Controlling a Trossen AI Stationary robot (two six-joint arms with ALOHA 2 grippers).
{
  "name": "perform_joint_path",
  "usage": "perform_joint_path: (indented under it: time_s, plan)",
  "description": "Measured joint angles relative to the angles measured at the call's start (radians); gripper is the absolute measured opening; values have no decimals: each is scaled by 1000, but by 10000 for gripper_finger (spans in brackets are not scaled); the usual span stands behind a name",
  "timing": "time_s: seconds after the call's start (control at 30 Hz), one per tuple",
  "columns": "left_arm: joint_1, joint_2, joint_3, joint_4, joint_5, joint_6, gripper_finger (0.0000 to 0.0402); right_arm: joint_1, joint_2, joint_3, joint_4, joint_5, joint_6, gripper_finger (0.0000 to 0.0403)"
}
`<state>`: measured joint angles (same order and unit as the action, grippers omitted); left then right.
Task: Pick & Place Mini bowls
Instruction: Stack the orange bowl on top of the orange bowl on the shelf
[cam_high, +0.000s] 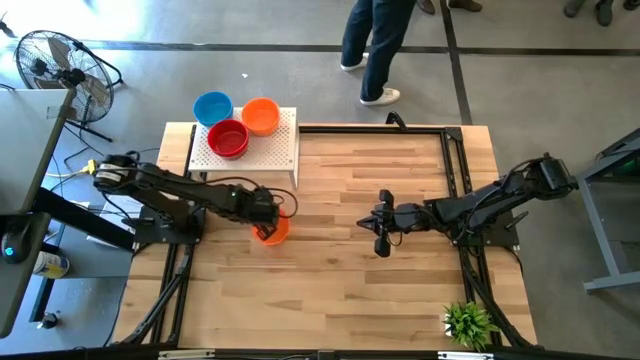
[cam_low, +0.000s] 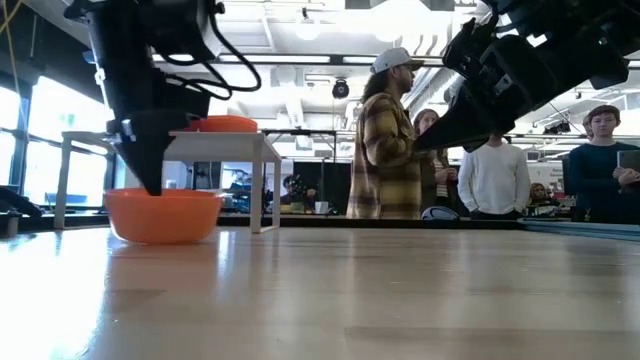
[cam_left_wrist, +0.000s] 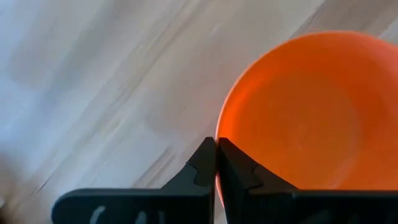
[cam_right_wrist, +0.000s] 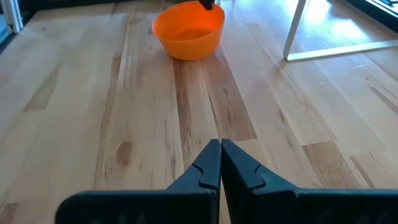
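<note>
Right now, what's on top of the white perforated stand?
Three mini bowls sit on the white perforated stand: a blue bowl at its back edge, an orange bowl and a red bowl. Whatever lies beneath them is covered.

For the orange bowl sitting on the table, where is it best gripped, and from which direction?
By the thin rim, from above: the orange bowl sits upright and open-mouthed on the table, too wide to span, so one finger goes inside and one outside. The left end effector is already shut on its rim.

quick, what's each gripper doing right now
Left gripper: closed on the rim of the orange bowl on the table.
Right gripper: closed, holding nothing, over bare table.
</note>
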<state>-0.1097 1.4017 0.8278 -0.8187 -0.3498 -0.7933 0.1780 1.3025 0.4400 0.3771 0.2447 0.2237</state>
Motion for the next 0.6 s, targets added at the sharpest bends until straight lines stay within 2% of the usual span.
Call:
perform_joint_path:
  time_s: [0.27,0.6]
  plan:
    - [7,3,-3,18,8,5,5,0,0,0,1,-2,-4,0]
    - [5,3,19,-24,24,10,77,0,0,0,1,-4,-8,0]
